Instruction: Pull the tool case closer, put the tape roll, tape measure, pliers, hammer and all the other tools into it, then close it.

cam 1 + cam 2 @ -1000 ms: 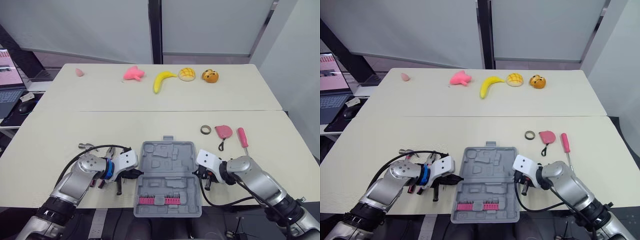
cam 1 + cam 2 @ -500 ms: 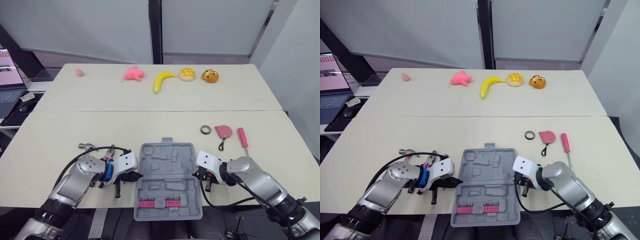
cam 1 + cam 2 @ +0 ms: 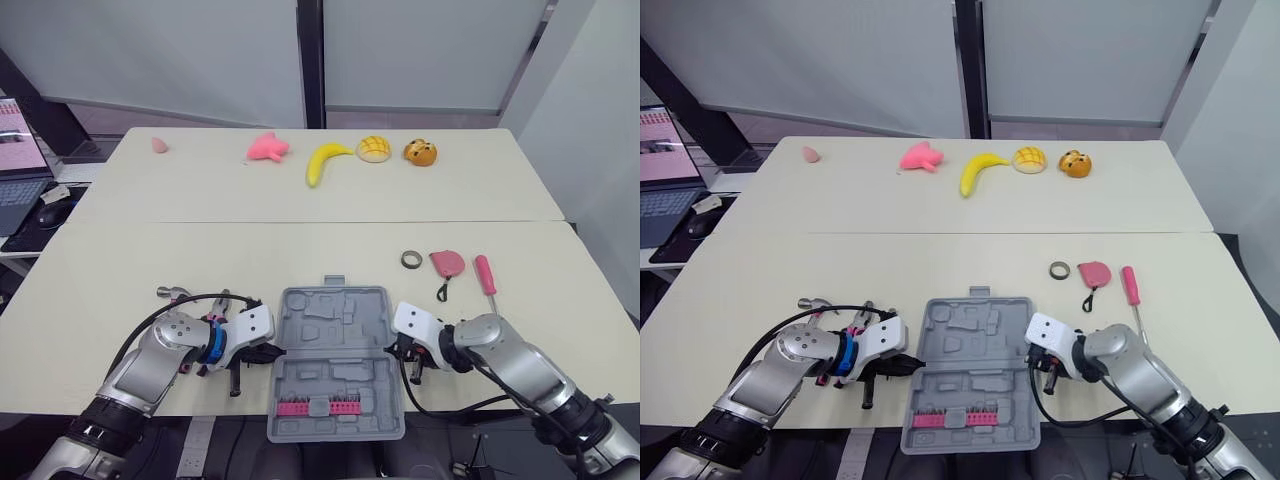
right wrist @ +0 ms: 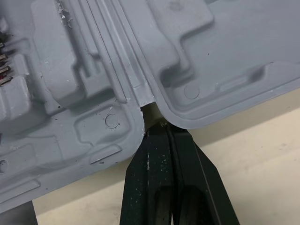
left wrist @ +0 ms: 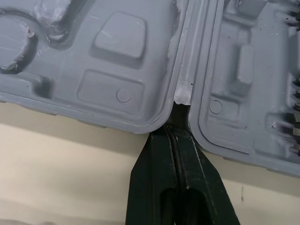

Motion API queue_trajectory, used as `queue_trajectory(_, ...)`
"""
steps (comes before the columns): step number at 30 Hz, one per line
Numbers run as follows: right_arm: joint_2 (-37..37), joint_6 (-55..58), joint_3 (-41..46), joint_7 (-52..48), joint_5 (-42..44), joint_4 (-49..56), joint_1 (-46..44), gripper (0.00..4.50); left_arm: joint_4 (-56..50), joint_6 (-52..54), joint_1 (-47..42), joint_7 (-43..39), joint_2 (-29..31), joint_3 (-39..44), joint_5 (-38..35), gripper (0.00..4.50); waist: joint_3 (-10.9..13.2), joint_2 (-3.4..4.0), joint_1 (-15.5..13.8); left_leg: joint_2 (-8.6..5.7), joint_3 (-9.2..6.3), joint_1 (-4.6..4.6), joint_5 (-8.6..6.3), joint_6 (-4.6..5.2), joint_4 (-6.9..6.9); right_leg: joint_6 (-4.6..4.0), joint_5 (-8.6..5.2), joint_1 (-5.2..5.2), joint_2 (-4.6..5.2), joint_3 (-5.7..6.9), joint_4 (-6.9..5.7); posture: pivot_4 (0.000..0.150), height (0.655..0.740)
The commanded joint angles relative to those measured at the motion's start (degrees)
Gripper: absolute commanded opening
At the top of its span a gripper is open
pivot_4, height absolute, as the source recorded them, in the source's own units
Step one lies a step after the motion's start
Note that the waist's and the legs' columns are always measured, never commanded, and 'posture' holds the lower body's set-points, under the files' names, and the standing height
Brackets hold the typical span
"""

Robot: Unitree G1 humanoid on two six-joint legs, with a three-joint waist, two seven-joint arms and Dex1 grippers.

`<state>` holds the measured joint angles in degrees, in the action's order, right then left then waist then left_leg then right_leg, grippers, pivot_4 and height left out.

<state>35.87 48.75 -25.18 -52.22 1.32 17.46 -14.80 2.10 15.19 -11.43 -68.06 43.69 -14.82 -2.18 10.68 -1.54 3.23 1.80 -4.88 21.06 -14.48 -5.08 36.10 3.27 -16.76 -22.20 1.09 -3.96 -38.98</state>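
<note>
The tool case (image 3: pixel 335 360) lies open and flat on the counter (image 3: pixel 120 270), straight in front of me between my two arms. Its near half carries a row of pink bits (image 3: pixel 320 404) and seems to reach a little over the counter's front edge; the far half, with the handle, lies further in.

My left tool (image 5: pixel 180 107) is narrow, its two black fingers pressed together, with the tips in the notch at the left end of the case's hinge and touching the grey plastic there. My right tool (image 4: pixel 161 127) is the same on the other side: fingers pressed together, tips in the gap where the two halves meet at the right end of the hinge.

The tape roll (image 3: pixel 411 259), the pink tape measure (image 3: pixel 447 263) and a pink-handled screwdriver (image 3: pixel 485 273) lie side by side to the right, beyond my right arm and well apart from the case. The hammer (image 3: pixel 170 293) shows its metal head just past my left arm, and I cannot make out the rest of it.

On the far counter (image 3: pixel 480 190) lie a banana (image 3: pixel 322 160), a pink toy (image 3: pixel 268 148) and two buns (image 3: pixel 373 148)
</note>
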Motion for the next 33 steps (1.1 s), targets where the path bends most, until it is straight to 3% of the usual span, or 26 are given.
queue_trajectory(1, 2.39, 1.08, 3.12, 0.48, 1.62, 1.98, 2.48, 0.02, 1.17, -1.83, 0.53, -0.10, 2.01, 1.52, -0.04, 0.00, 0.00, 0.00, -0.04, 0.00, 0.00, 0.01, 0.00, 0.00, 0.00, 0.00, 0.00, 0.00, 0.00, 0.00, 0.01, 0.150, 0.7255)
queue_trajectory(6, 5.68, -3.68, 10.46, 2.48, 2.96, 5.39, 6.43, 0.02, 0.51, -4.81, 2.05, -1.57, 4.68, 8.41, -5.90, 0.00, 0.04, 0.00, -0.03, 0.00, 0.00, 0.08, 0.00, 0.00, 0.00, 0.00, 0.00, -0.07, 0.00, -0.01, 0.01, 0.150, 0.7255)
queue_trajectory(14, 6.40, -17.42, 33.68, 6.72, 7.86, 9.69, 16.86, 0.02, 9.83, -9.40, 7.28, 1.93, 8.28, 32.82, -16.08, 0.00, 0.08, 0.01, 0.02, 0.03, 0.04, 0.10, 0.00, 0.00, -0.01, 0.06, -0.05, -0.09, 0.02, -0.01, 0.03, 0.150, 0.7255)
queue_trajectory(16, 6.68, -17.83, 39.62, 6.23, 10.43, 9.69, 18.84, 0.00, 14.86, -10.74, 9.38, 1.04, 10.06, 37.39, -17.07, 0.58, 0.08, 0.00, 0.09, 0.03, 0.06, 0.09, 0.00, 0.00, -0.03, 0.06, -0.05, -0.09, 0.02, -0.03, 0.04, 0.150, 0.7255)
queue_trajectory(21, 8.13, -20.94, 49.03, 3.29, 13.93, 7.64, 23.89, 1.00, 21.53, -10.85, 16.11, 0.00, 11.62, 45.11, -19.16, 2.13, 0.08, 0.00, -0.01, 0.03, 0.10, 0.06, -0.01, 0.00, -0.04, 0.02, -0.07, -0.07, 0.05, -0.04, 0.06, 0.150, 0.7255)
queue_trajectory(28, 9.75, -23.74, 52.59, -0.62, 16.26, 4.88, 29.47, 2.41, 19.30, -8.59, 22.95, -0.25, 10.41, 47.39, -21.07, 4.28, 0.08, -0.04, -0.36, 0.06, 0.10, -0.01, 0.00, 0.00, -0.04, -0.04, -0.11, -0.03, 0.05, -0.04, 0.04, 0.150, 0.7255)
queue_trajectory(29, 9.70, -24.08, 52.63, -0.81, 16.52, 4.60, 29.86, 2.58, 18.68, -8.25, 23.10, 0.10, 10.19, 47.22, -21.26, 4.49, 0.07, -0.05, -0.41, 0.06, 0.10, -0.02, 0.00, 0.00, -0.04, -0.08, -0.13, -0.02, 0.05, -0.04, 0.03, 0.150, 0.7255)
queue_trajectory(33, 9.62, -26.35, 52.85, -1.68, 16.41, 2.60, 31.75, 3.60, 16.96, -7.32, 24.34, 0.90, 9.69, 47.32, -21.49, 4.50, 0.06, -0.06, -0.37, 0.07, 0.18, -0.05, 0.00, 0.00, -0.03, -0.24, -0.22, 0.00, 0.05, -0.10, 0.02, 0.150, 0.7255)
